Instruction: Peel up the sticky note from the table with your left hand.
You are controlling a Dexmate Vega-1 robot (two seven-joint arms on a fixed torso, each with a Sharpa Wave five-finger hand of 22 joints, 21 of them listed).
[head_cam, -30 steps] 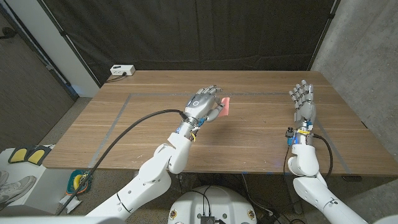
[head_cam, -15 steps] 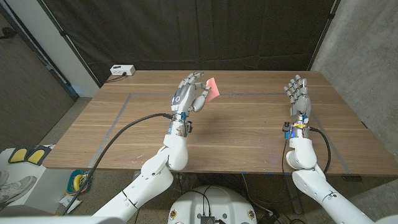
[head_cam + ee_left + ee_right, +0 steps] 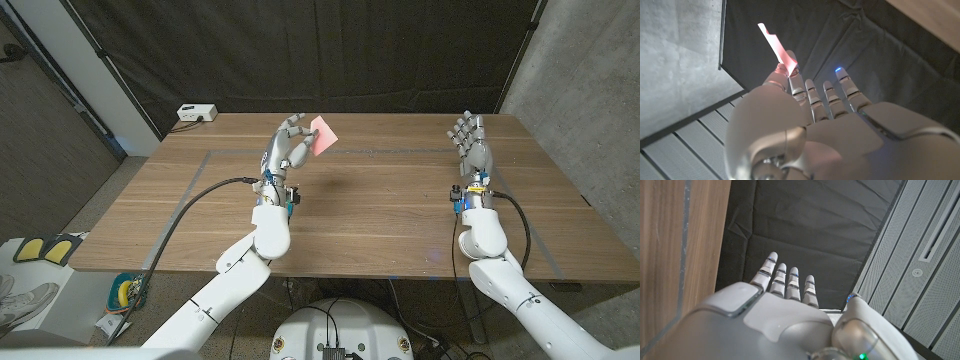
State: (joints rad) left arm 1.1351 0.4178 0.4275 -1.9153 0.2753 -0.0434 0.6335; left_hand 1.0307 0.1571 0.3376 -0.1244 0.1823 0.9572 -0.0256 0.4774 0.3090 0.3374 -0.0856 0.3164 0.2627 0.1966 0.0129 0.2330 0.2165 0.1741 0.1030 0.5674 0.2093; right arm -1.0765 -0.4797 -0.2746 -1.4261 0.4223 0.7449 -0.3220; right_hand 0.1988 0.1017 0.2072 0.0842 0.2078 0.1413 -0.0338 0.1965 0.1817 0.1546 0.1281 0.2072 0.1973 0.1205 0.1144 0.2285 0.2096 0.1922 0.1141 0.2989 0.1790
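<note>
White arms (image 3: 262,235) — grey fingers (image 3: 290,130)

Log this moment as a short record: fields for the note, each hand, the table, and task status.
sticky note: pink sticky note, lifted off the table, pinched at the left hand's fingertips
left hand: left hand raised above the table, holds the note
right hand: right hand raised, fingers up and apart, holds nothing
table: wooden table
task status: note peeled up

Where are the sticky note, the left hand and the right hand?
sticky note (image 3: 322,136): head view, middle of the pink sheet.
left hand (image 3: 283,152): head view, back of the hand.
right hand (image 3: 470,143): head view, middle of the hand.
</note>
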